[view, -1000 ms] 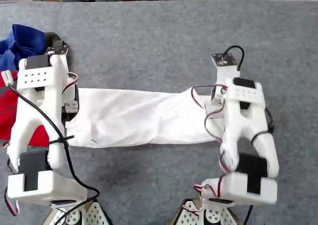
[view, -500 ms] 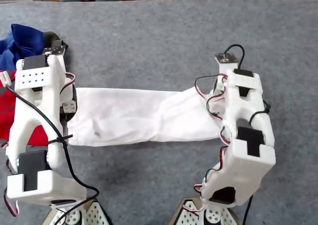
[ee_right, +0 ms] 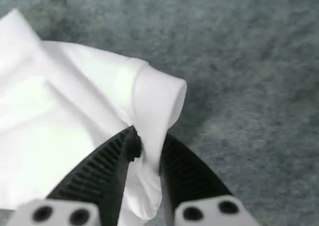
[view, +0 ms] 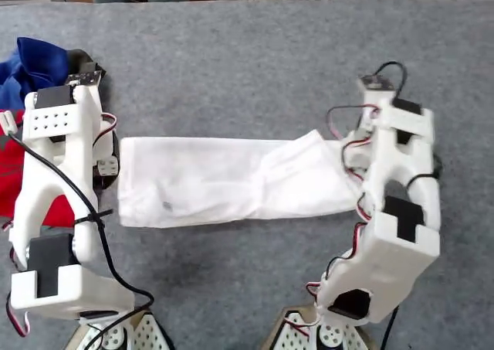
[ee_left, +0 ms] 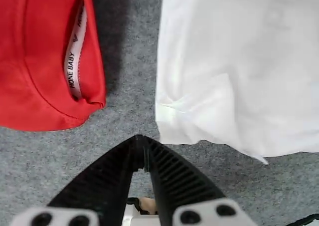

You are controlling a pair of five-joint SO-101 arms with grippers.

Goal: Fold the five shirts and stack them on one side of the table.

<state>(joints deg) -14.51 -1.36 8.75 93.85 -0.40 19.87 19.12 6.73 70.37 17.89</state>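
Right gripper (ee_right: 148, 143): jaws pinching a rolled edge of the white shirt (ee_right: 75, 111), a thin cloth garment laid out as a long flat band. The fold stands up between the jaws, and the cloth just behind them is lifted off the grey carpet-like table cover (ee_right: 259, 46). In the high view, this gripper (view: 351, 163) holds the band's end.

Left gripper (ee_left: 143, 142): jaws pressed together, holding nothing. The tips are over bare cover, just short of the white shirt's (ee_left: 239, 61) other end. On the far side of the tips from that end lies a red shirt (ee_left: 40, 56) with a ribbed neck opening and a sewn-in label. The two garments are apart, with a strip of cover between them.

Orientation: the white shirt's (view: 224, 181) long axis runs from one gripper to the other, across the front of both arms. One short end faces each arm.

Progress, as judged: early.
- The white shirt is folded lengthways only. The crosswise fold and placing it on the stack remain.
- The red shirt (view: 62, 211) lies under the left arm. Whether it is fully folded cannot be told.
- A crumpled blue shirt (view: 31, 64) beyond it is unfolded.
- Three shirts can be made out. No finished stack of five exists.
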